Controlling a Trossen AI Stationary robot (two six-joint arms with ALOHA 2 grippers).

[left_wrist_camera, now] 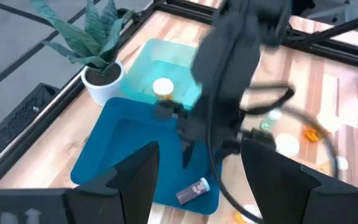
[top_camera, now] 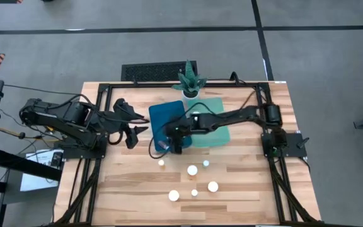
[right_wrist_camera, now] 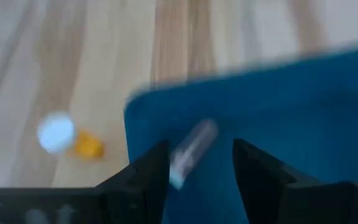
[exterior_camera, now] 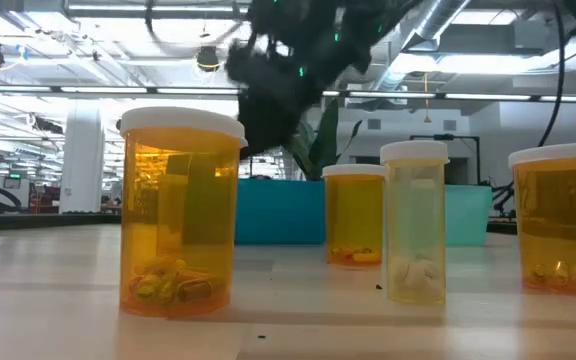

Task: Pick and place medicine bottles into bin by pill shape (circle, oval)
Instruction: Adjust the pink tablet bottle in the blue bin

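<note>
My right gripper (right_wrist_camera: 199, 177) is open and empty above the near end of the dark blue bin (top_camera: 166, 118). A small bottle (right_wrist_camera: 190, 152) lies on its side on the bin's floor below the gripper, and it also shows in the left wrist view (left_wrist_camera: 194, 190). Another bottle (left_wrist_camera: 162, 87) stands in the light teal bin (top_camera: 214, 126). Several white-capped amber bottles (top_camera: 192, 169) stand on the table nearer the front; the low view shows them upright (exterior_camera: 180, 210). One bottle (right_wrist_camera: 64, 134) stands on the wood beside the blue bin. My left gripper (top_camera: 133, 131) is open and empty, left of the bins.
A potted green plant (top_camera: 191, 79) stands at the far edge behind the bins. The right arm (top_camera: 238, 116) reaches across the teal bin. Black frame rails (top_camera: 106, 94) border the table. Bare wood lies at the front left (top_camera: 118, 189).
</note>
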